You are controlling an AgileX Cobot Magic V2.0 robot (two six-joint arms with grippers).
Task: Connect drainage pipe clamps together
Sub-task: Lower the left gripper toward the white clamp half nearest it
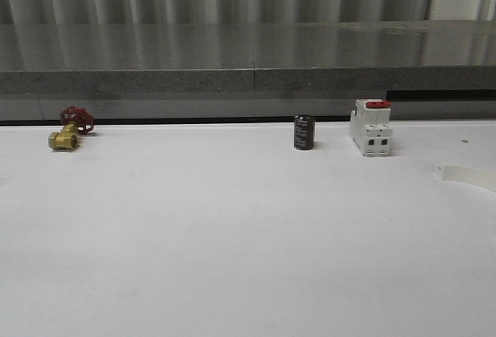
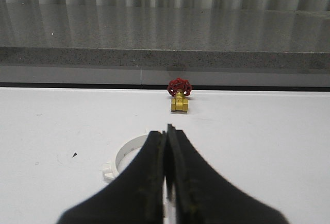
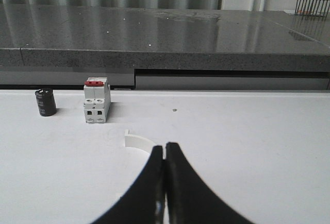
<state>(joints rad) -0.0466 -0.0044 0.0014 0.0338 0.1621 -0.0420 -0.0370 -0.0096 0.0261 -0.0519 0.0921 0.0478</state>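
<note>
One white drainage pipe clamp (image 2: 127,153) lies flat on the white table, a flange tab at its end. My left gripper (image 2: 167,131) hangs shut well above it, its black fingers hiding most of the band. The other clamp (image 3: 139,141) is a white curved band that also appears at the table's right edge (image 1: 470,176). My right gripper (image 3: 165,145) is shut well above it and covers its near part. Nothing sits between either pair of jaws.
A brass valve with a red handwheel (image 1: 70,129) stands at the back left. A black cylinder (image 1: 304,132) and a white breaker block with a red switch (image 1: 370,127) stand at the back right. A grey stone ledge (image 1: 248,54) runs behind the table.
</note>
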